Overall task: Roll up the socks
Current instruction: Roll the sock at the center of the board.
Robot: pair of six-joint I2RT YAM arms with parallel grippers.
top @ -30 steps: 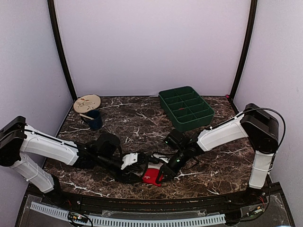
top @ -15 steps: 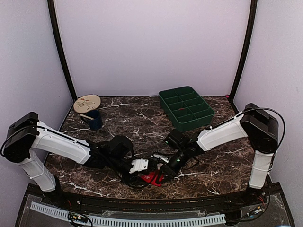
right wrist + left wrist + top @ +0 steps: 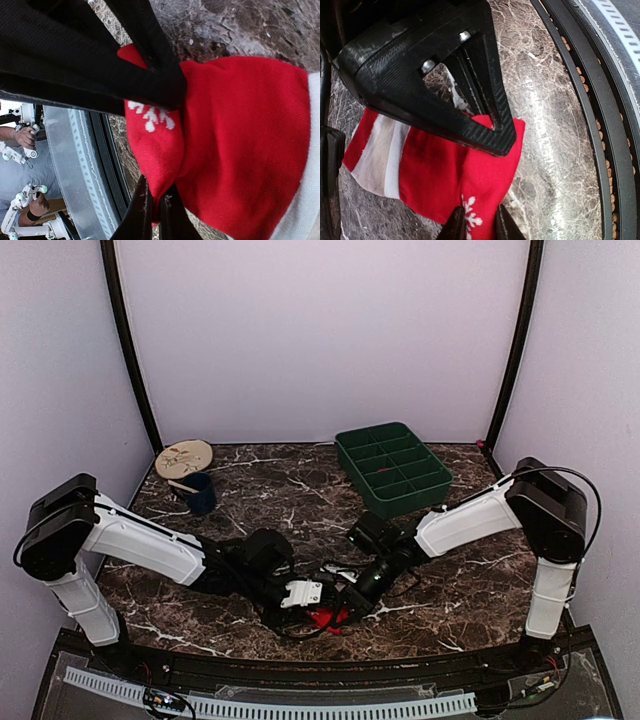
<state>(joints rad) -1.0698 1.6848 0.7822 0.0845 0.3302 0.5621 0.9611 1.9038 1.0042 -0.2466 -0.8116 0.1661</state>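
1. The red sock (image 3: 325, 618) sits right at the near edge of the marble table (image 3: 300, 500), wedged between the two grippers. It's mostly hidden under them in the top view.
2. The relation that matters: the sock's long axis runs from the white cuff (image 3: 380, 150), which points away from the near rail, to the folded end with the snowflake (image 3: 470, 218), which points toward it. Both sets of fingers are at that snowflake end, so I'd guess any rolling has to go toward the cuff.
3. Right gripper (image 3: 155, 210): the fingers are pinched together on a fold of red fabric just below the snowflake, so it clearly has hold of the sock.
4. Left gripper (image 3: 479, 226): the fingers are down to a narrow gap with the snowflake patch between them. I can't tell whether they're actually clamping it.
5. Neither arm is really nearer, since both are on the same end, coming in from opposite sides.
6. Pose: both arms are stretched low over the table and meet near the centre. The left forearm reaches across from its base, and the right slants down from its raised elbow.
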